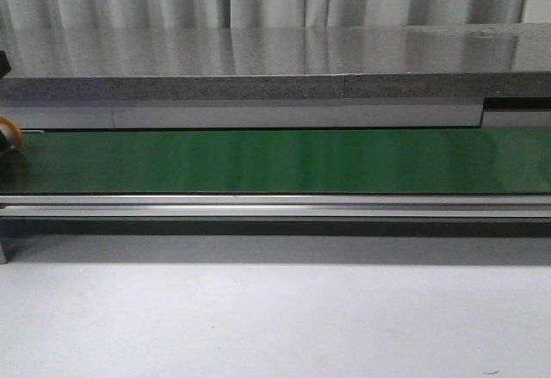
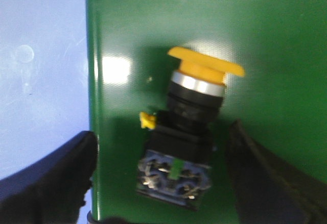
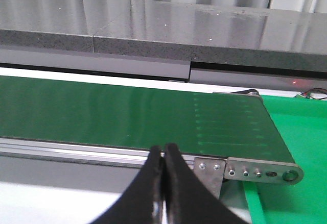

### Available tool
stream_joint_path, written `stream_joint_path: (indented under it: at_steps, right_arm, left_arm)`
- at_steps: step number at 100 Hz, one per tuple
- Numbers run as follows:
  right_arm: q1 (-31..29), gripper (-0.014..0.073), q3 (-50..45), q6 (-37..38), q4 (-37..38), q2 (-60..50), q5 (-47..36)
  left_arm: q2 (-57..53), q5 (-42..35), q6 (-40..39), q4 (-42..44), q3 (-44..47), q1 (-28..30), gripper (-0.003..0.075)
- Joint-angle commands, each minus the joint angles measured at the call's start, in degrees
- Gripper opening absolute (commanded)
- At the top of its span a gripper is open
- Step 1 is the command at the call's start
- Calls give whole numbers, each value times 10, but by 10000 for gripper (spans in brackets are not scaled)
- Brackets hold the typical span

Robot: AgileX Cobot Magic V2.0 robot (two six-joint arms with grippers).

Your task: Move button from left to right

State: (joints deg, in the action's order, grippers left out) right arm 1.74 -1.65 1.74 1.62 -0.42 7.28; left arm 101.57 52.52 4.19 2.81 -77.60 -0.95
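Yellow mushroom head, chrome bezel ring under it, black round collar, then a black boxy body: that's the button (image 2: pixel 186 127), lying on its side on the green conveyor belt (image 2: pixel 255 25). Left wrist view shows it well though slightly blurred. A small yellow tab sticks out of the body on one side. The contact block end carries metal screw terminals with a small green mark in the middle. No bluish label legible from here.

Left gripper (image 2: pixel 158 183): jaws wide, one dark finger on each side of the button's body, both clear of it, no contact visible. Button sits close to the belt's edge, with the pale surface (image 2: pixel 41 81) just beyond that edge.

Front view: only a sliver of the button (image 1: pixel 10 133) shows at the far left edge of frame, on the belt's left end. Rest of the belt (image 1: pixel 275 161) runs across to the right, aluminium side rail (image 1: pixel 275 204) along its near edge, grey stone-look counter (image 1: pixel 258 59) behind.

Right gripper (image 3: pixel 164 183): jaws closed tip to tip, holding nothing, near the belt's right end roller bracket (image 3: pixel 255 170). Bright green mat (image 3: pixel 296 132) past that end.
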Motion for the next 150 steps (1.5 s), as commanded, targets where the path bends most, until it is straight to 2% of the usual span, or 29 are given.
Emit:
stream_joint_path:
  at_steps: [1,45,58,77,109,131,150]
  right_arm:
    - [-1,-68,-1,-1,6,-11,-43]
    - [-1,-68,-1,-1,6,-11,-43]
    - [-1,-68,-1,-1,6,-11,-43]
    - [-1,-68,-1,-1,6,-11,-43]
    - [-1,-68,-1,-1,6,-11,-43]
    - [-1,-68,-1,-1,6,-11,-43]
    - [-1,-68,-1,-1,6,-11,-43]
  left_arm:
    - [-27,-15,0,-5,-18,-4,546]
    - [-161,-31,0,-17,-16,-4,545]
    - [-216,-63,13,-42,10,-4,545]
    - [-322,-132,34,-84,110,-4,540]
    - [-573,-300,34,-103,346,-4,540]
    - [-740,-363,39,-110,478,-4,540]
    - [-850,-409,39,-109,546,-4,540]
